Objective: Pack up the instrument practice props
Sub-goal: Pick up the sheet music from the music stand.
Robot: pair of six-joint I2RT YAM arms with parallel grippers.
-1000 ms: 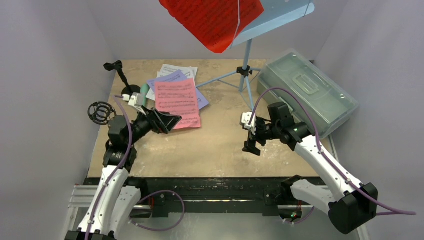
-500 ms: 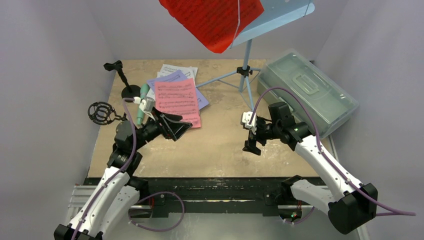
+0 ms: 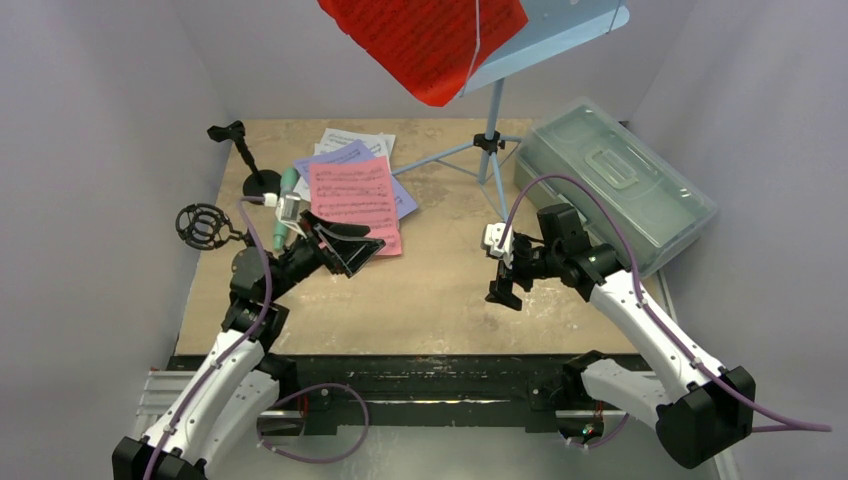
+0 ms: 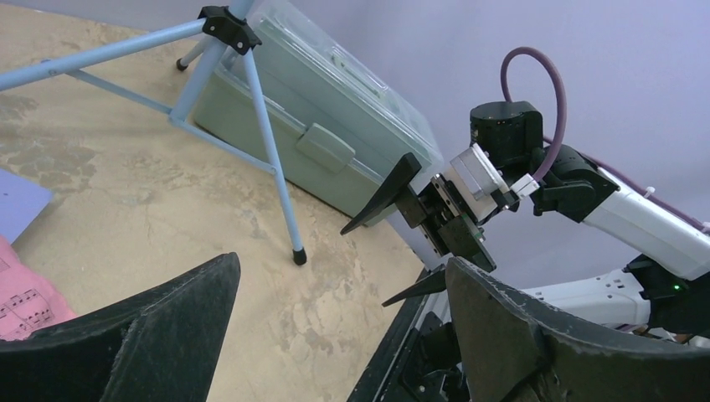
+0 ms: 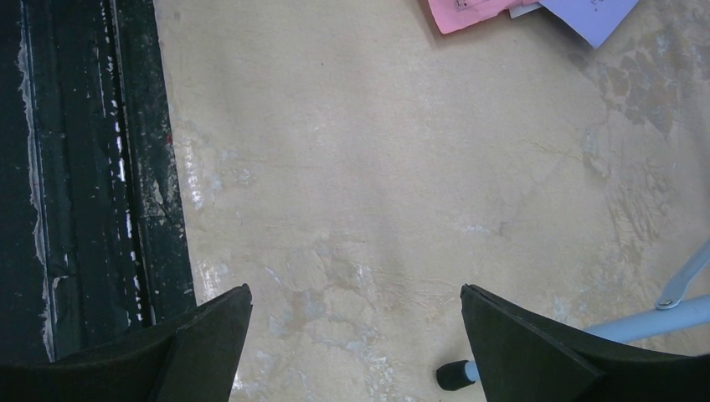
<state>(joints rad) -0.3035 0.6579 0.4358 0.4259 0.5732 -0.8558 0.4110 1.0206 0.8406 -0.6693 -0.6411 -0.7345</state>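
Nothing packed yet: I hold the left hand and right hand wide and empty, the plastic box shut, the pink music sheet lying on the tabletop.

Beige tabletop: hard board, exact material unclear. Mostly matt, mottled & worn, w/ a few shinier patches. Black front rail: painted, scuffed, white flecks.

Translucent grey-green plastic box: smooth, slight sheen.

Light-blue music rack's tripod legs: smooth painted tube, prob. metal. Black hub & foot caps look plastic/rubber.

Red music sheet, pink music sheet, lilac music sheet, white music sheet: thin matt paper, printed.

Left gripper fingers: black, matt, grainy-rough.

White arm shell: glossy plastic. Purple cable: smooth, rubbery.
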